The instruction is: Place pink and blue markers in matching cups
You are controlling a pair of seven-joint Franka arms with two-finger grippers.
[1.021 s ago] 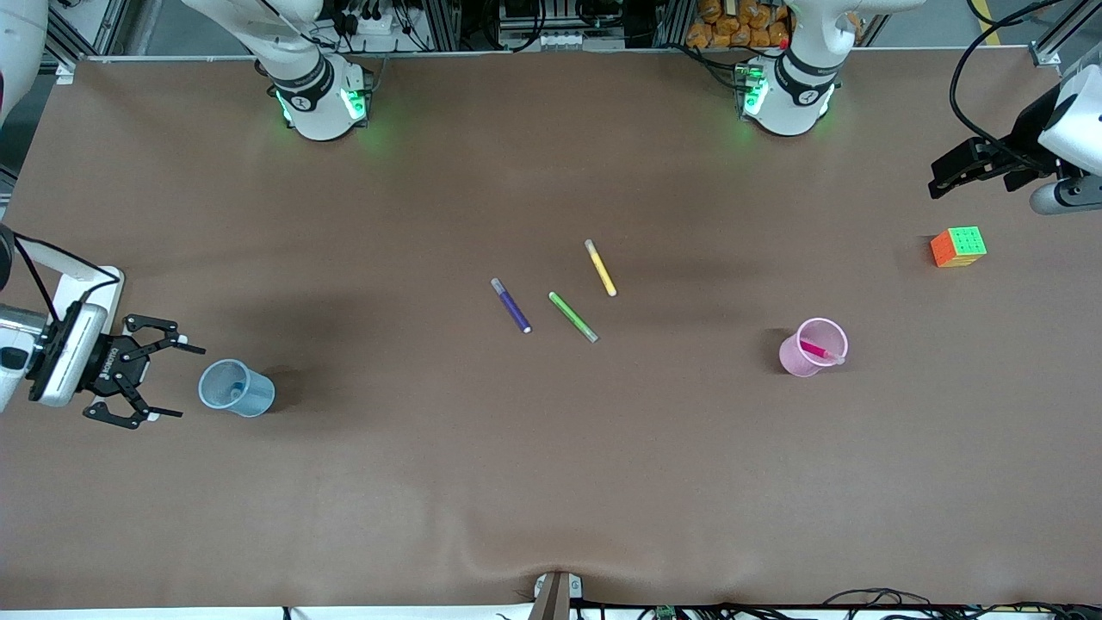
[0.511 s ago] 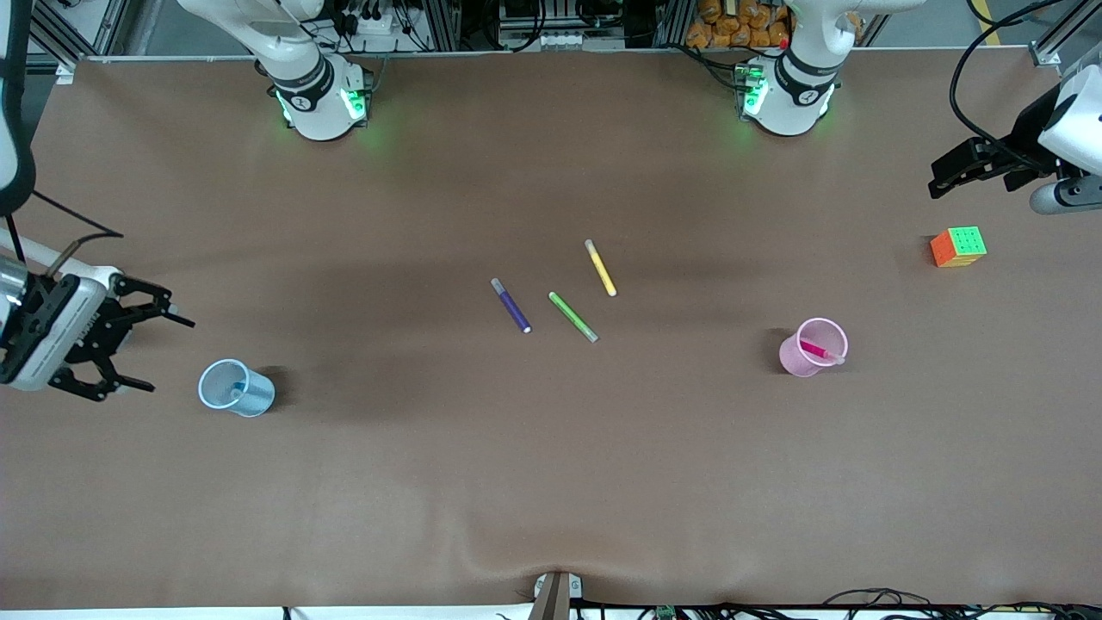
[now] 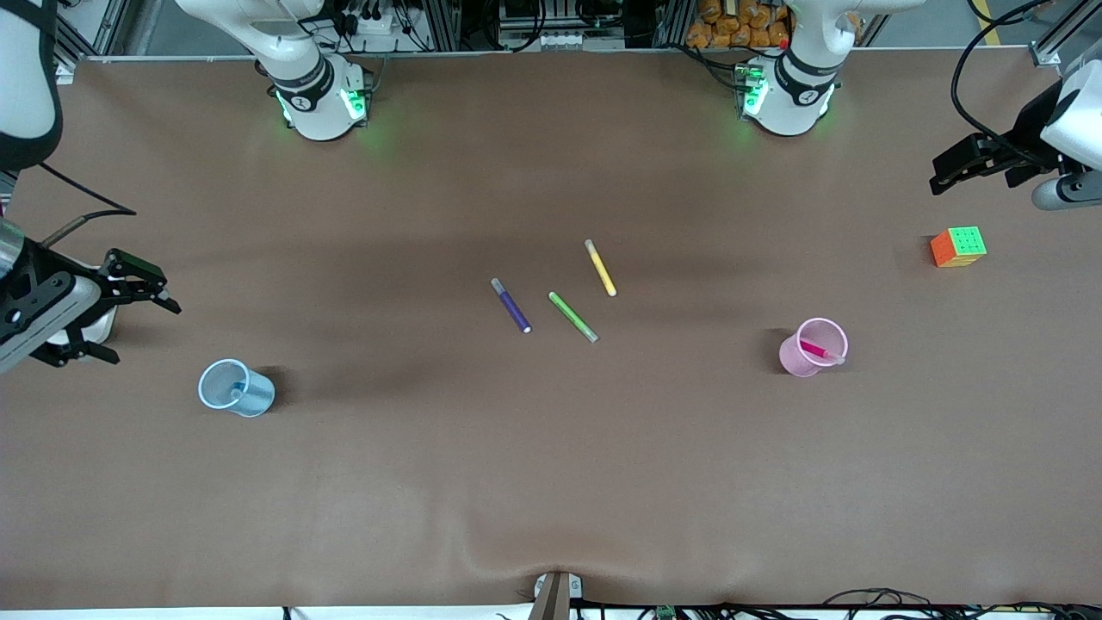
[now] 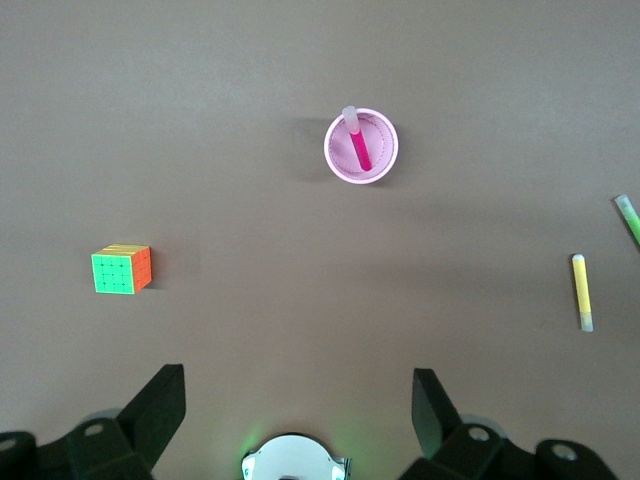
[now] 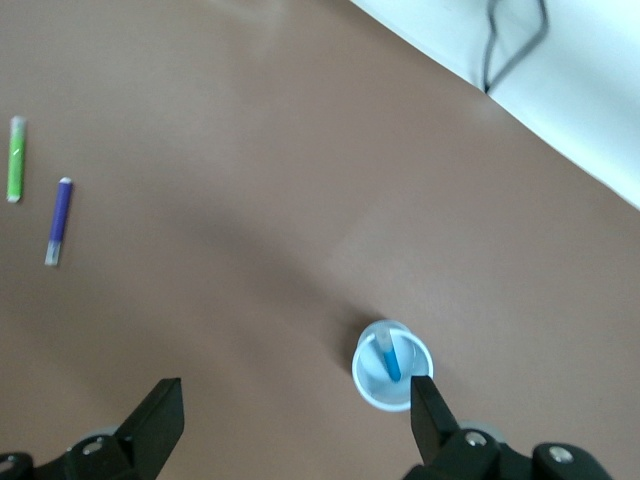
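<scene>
The light blue cup (image 3: 255, 399) stands toward the right arm's end of the table with the blue marker (image 3: 235, 394) leaning inside it. Both also show in the right wrist view, the cup (image 5: 372, 380) and the marker (image 5: 391, 358). The pink cup (image 3: 795, 357) stands toward the left arm's end and holds the pink marker (image 3: 818, 350); they also show in the left wrist view, the cup (image 4: 336, 165) and the marker (image 4: 357, 147). My right gripper (image 3: 145, 334) is open and empty, up beside the blue cup at the table's end. My left gripper (image 3: 935, 176) is open and empty, above the table's other end.
A purple pen (image 3: 511, 306), a green pen (image 3: 572, 316) and a yellow pen (image 3: 600, 268) lie near the table's middle. A colourful cube (image 3: 957, 246) sits below the left gripper, farther from the front camera than the pink cup. The table's edge (image 5: 480, 95) runs well away from the blue cup.
My right gripper has drawn back from the blue cup toward the table's end and toward the robots' side, still open. The left arm has barely moved. Cups and markers stay put.
</scene>
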